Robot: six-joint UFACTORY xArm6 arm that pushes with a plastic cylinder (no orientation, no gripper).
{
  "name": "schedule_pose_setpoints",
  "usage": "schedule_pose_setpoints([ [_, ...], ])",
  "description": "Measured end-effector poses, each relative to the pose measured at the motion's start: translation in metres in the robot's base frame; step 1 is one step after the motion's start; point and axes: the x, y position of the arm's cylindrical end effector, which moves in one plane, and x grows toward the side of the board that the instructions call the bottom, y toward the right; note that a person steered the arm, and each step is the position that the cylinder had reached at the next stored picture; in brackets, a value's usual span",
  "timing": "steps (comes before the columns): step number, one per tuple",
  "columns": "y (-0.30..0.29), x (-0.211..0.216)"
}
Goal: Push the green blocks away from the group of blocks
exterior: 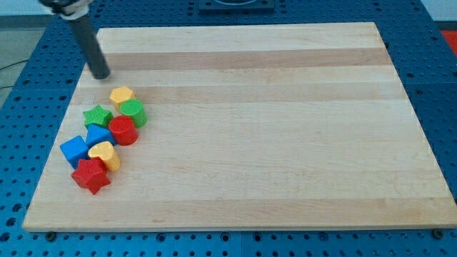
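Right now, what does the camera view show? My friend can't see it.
My tip sits above a cluster of eight blocks at the wooden board's left. Green star and green cylinder touch yellow, red and blue blocks.

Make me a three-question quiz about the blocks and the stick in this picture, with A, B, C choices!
1. Where is my tip?
A. above the blocks, toward the view's top left
B. at the view's bottom right
C. in the middle of the board

2. How many green blocks are there?
A. none
B. two
C. five

3. Is my tip touching a block?
A. yes, the red star
B. yes, the blue cube
C. no, it stands apart

Answers:
1 A, it sits above and left of the yellow hexagon block.
2 B, a green star and a green cylinder.
3 C, bare wooden board shows between my tip and the blocks.
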Motion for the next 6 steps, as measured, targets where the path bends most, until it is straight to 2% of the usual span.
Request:
schedule_pose_setpoints([
  [1,-0.018,0.067],
  [2,-0.005,0.115],
  [4,0.103,0.086],
  [6,0.181,0.084],
])
